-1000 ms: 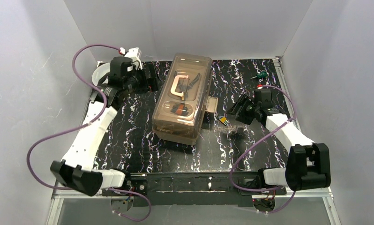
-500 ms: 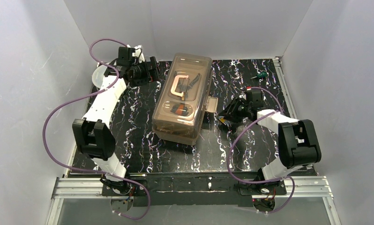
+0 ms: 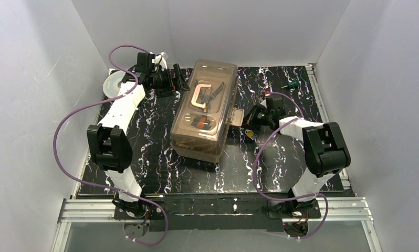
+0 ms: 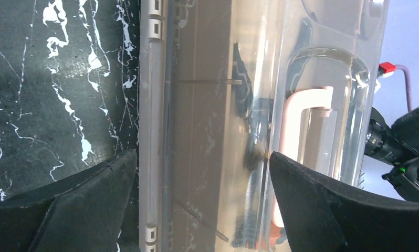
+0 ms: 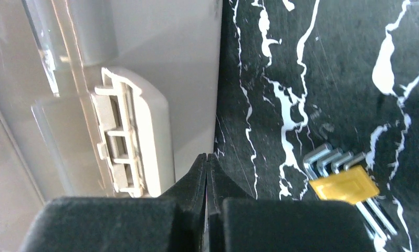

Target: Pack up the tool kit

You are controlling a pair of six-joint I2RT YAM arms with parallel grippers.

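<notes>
Arms have both swung in toward the toolbox [image 3: 203, 110] since a second ago. The left gripper [image 3: 182, 82] has come from the far-left corner to the box's far-left side, and the right gripper [image 3: 252, 116] has crossed from beyond the hex keys [image 5: 344, 184] to the latch [image 5: 131, 139] on the box's right wall, its fingers closing on the way. The box itself has not shifted; it stands in the middle of the black marbled table [image 3: 160, 157], angled, with its smoky lid [image 3: 218, 79] shut. On top of the lid lies the cream handle; through the lid show some dark tools beside it, and something orange-red toward the near end. The left fingers stand wide apart with the box's side wall between them in the wrist view, holding nothing. The right fingers are pressed together with nothing between them, tips just beside the latch's lower edge; whether they touch it cannot be told. The keys in their yellow holder lie on the table near that gripper, outside the box.
</notes>
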